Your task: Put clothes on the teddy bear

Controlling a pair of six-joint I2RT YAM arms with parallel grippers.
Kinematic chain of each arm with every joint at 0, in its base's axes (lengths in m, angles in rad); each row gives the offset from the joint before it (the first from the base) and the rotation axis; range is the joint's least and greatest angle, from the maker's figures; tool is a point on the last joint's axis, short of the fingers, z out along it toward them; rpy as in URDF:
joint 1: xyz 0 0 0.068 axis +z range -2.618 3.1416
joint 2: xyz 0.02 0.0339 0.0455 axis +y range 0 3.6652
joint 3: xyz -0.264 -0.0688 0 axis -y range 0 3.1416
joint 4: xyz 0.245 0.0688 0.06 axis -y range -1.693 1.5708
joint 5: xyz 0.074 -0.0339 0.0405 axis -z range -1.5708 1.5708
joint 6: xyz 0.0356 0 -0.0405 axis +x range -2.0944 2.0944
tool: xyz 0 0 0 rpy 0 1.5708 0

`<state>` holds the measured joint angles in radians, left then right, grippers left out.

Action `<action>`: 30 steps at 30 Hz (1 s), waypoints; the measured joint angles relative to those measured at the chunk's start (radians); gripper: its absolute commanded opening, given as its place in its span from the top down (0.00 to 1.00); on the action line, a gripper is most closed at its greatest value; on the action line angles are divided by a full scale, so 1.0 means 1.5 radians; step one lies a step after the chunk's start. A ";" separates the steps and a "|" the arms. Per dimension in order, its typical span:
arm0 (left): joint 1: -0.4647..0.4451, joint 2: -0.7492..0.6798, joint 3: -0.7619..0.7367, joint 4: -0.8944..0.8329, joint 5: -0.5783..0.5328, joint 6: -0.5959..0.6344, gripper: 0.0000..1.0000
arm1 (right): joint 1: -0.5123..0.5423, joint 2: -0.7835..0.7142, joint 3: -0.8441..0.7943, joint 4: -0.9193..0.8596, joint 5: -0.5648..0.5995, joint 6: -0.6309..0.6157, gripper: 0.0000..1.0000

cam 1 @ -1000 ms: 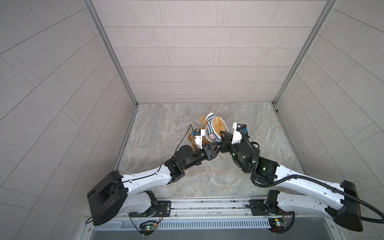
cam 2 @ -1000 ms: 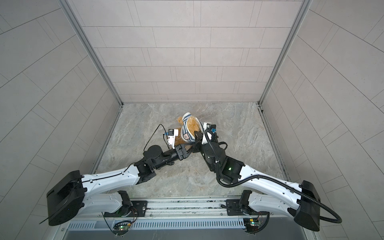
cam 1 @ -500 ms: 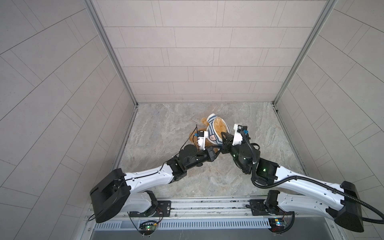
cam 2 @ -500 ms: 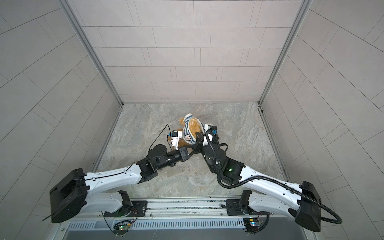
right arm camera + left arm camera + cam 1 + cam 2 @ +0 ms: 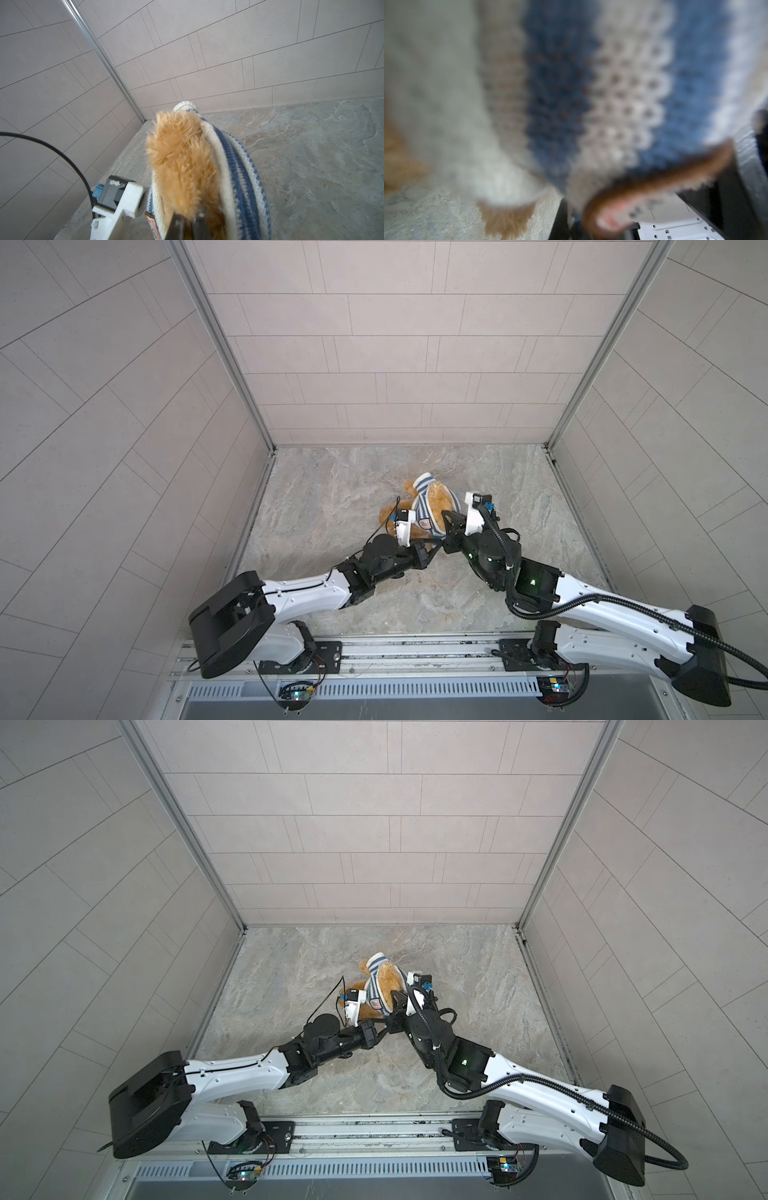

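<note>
Right wrist view: right gripper (image 5: 188, 220) pinches teddy bear (image 5: 178, 158) inside striped shirt (image 5: 241, 176); left gripper (image 5: 432, 549) closed.

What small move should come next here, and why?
Probably the left pincer should draw the striped shirt farther along the teddy bear: the right pincer grips its fur, and the shirt sits bunched, leaving fur bare.

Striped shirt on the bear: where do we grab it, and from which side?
Pinch the white rim of the striped shirt where it stands off the fur of the teddy bear, coming from the robot's side, next to the right gripper pinching that fur. The rim is a free edge; elsewhere the knit looks stretched tight over the plush, probably too flat to pinch.
</note>
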<state>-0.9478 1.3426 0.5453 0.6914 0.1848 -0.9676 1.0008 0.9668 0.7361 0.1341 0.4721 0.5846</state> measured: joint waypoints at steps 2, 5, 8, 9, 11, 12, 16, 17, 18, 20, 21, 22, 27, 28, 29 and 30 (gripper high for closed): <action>0.013 0.001 -0.007 0.003 0.001 0.000 1.00 | 0.000 -0.009 0.000 -0.014 -0.009 0.003 1.00; 0.032 0.001 -0.020 0.010 0.004 0.001 1.00 | -0.002 -0.024 0.000 -0.030 -0.023 0.007 1.00; 0.040 0.001 -0.024 0.011 0.006 0.005 1.00 | -0.004 -0.036 0.000 -0.048 -0.035 0.011 1.00; 0.040 0.001 -0.024 0.011 0.006 0.007 1.00 | -0.004 -0.038 0.000 -0.051 -0.038 0.013 1.00; 0.043 0.001 -0.024 0.012 0.009 0.012 1.00 | -0.006 -0.044 0.000 -0.058 -0.045 0.015 1.00; 0.045 0.001 -0.025 0.013 0.009 0.012 1.00 | -0.007 -0.046 0.000 -0.059 -0.047 0.016 1.00; 0.056 0.001 -0.034 0.019 0.014 0.016 1.00 | -0.009 -0.051 0.000 -0.068 -0.056 0.018 1.00; 0.059 0.001 -0.035 0.020 0.014 0.017 1.00 | -0.009 -0.053 0.000 -0.070 -0.058 0.018 1.00; 0.060 -0.001 -0.036 0.020 0.014 0.018 1.00 | -0.009 -0.055 0.000 -0.074 -0.060 0.017 1.00; 0.060 -0.005 -0.039 0.021 0.019 0.021 0.95 | -0.011 -0.062 0.000 -0.085 -0.062 0.017 1.00; 0.060 -0.007 -0.041 0.025 0.025 0.023 0.92 | -0.013 -0.066 0.000 -0.090 -0.065 0.015 1.00; 0.060 -0.008 -0.042 0.028 0.029 0.024 0.88 | -0.016 -0.069 0.000 -0.093 -0.068 0.014 1.00; 0.068 -0.028 -0.050 0.000 0.057 0.041 0.73 | -0.052 -0.081 0.011 -0.104 -0.121 -0.028 1.00; 0.070 -0.035 -0.050 -0.016 0.061 0.045 0.71 | -0.060 -0.081 0.017 -0.110 -0.135 -0.043 1.00; 0.072 -0.048 -0.051 -0.040 0.067 0.056 0.70 | -0.071 -0.083 0.024 -0.119 -0.155 -0.063 1.00; 0.075 -0.064 -0.051 -0.059 0.072 0.064 0.70 | -0.081 -0.085 0.027 -0.129 -0.173 -0.080 1.00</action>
<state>-0.8360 1.2465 0.4694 0.6025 0.2924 -0.8711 0.8787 0.8387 0.7773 -0.0589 0.2127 0.4641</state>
